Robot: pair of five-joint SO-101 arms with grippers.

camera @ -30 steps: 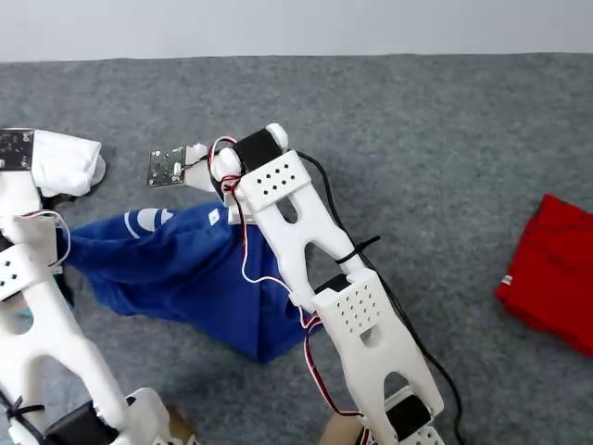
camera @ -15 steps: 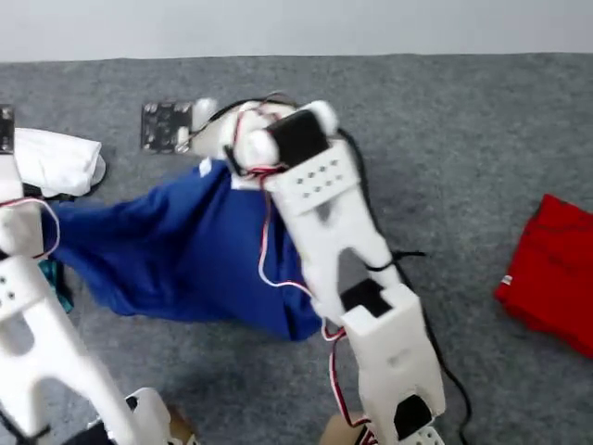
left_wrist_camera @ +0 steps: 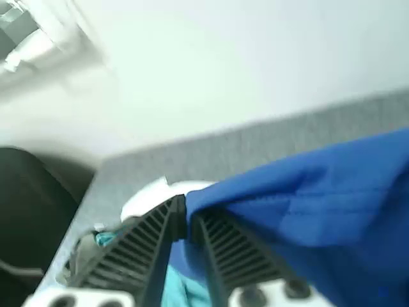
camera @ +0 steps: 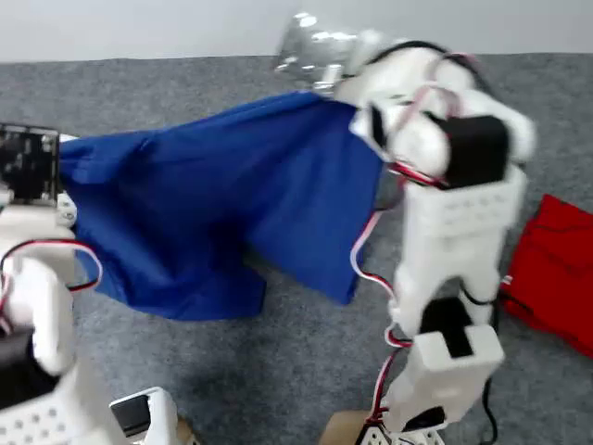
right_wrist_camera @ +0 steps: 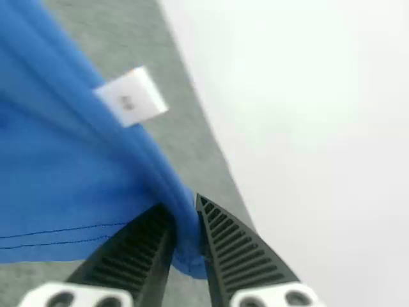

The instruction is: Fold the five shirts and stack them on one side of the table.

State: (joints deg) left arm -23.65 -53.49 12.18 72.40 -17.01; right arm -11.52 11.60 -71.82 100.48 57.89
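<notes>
Grey table (camera: 306,371) lies below the blue shirt (camera: 213,213), stretched above it; left gripper (left_wrist_camera: 186,214) and right gripper (right_wrist_camera: 183,214) each pinch one edge. A thin pinch could slip, so it drops crumpled.

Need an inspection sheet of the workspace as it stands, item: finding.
Surface: grey fabric table cover.
Job's things: blue shirt held up, stretched between both grippers; red shirt lying at the table's side; white cloth and teal cloth by the left gripper.
Clutter: nothing seen.
Grippers: left gripper shut on the blue shirt; right gripper shut on it near a white tag.
Cables: red and white wires looping along an arm.
Surroundings: pale wall behind.
</notes>
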